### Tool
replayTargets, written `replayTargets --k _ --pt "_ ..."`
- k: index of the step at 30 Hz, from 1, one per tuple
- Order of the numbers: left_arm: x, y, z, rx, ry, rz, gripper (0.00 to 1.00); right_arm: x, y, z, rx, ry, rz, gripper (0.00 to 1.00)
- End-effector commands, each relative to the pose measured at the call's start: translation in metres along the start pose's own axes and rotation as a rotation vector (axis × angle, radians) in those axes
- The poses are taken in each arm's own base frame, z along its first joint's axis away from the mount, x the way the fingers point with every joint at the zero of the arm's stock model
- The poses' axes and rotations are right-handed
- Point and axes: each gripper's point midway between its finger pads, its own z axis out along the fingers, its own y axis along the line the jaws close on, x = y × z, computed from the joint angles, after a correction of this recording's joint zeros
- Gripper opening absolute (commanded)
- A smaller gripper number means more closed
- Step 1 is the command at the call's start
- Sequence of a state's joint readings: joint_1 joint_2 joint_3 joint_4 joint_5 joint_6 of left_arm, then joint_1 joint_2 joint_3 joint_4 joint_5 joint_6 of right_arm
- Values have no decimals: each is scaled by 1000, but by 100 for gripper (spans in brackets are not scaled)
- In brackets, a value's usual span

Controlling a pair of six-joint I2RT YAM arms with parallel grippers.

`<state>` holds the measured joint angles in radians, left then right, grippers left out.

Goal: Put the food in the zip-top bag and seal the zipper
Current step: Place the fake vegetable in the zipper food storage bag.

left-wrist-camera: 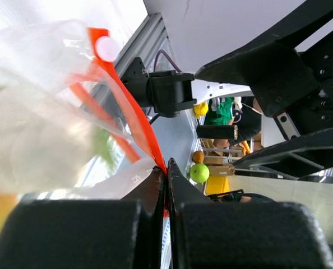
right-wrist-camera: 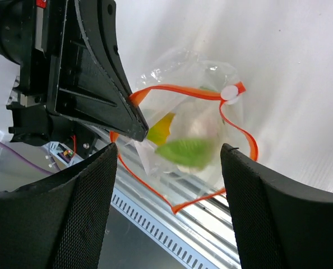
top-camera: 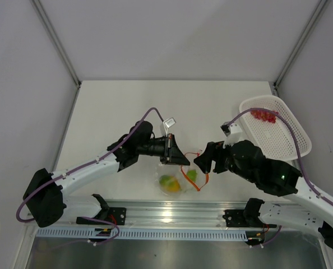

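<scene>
Currently the filling step looks unfinished: the left end effector (top-camera: pixel 176 155) is clenched on the orange-red zipper (right-wrist-camera: pixel 172 88) at one end of the mouth of the zip-top bag (right-wrist-camera: pixel 183 70). It holds that edge up off the white worktop (top-camera: pixel 127 106), so the mouth gapes in a loose loop toward the right arm. A yellow-orange fruit (top-camera: pixel 174 185) and a green piece (right-wrist-camera: pixel 186 152) show through the crinkly plastic, inside the bag; a whitish piece cannot be made out. The dark red grape bunch (top-camera: pixel 263 115) lies in the white mesh basket (top-camera: pixel 292 134) at the far right, well apart from the bag. The right end effector (right-wrist-camera: pixel 167 162) is released, its two fingers spread wide and empty, pointing at the bag's mouth from just beside it. The left arm stretches from its base at the near left toward the middle of the worktop, while the right arm is folded in from the near right. The next move probably calls for the right arm to grip the free edge of the bag's mouth. The left would need to keep the mouth open until then, and only afterwards can the strip be pressed shut.
</scene>
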<state>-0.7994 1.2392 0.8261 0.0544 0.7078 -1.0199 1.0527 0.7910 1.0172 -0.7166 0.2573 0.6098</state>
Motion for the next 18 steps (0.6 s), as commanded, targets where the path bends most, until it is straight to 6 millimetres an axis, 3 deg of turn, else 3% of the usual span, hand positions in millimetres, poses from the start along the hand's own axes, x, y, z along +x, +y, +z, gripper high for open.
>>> replayTargets --k 1,6,10,16,18 --pt "-8 -35 -2 107 -2 38 1 -6 -9 -13 47 -15 7 75" --pt "-10 -42 -1 143 1 35 1 -2 -31 -18 156 1 3 69" --pt "-10 -43 -1 142 7 32 1 19 -50 -8 217 54 33 59" --pt "-8 -41 -3 137 6 33 1 56 -67 7 226 120 113 56" --pt "-7 -40 -3 135 7 33 0 60 -77 8 255 122 146 56"
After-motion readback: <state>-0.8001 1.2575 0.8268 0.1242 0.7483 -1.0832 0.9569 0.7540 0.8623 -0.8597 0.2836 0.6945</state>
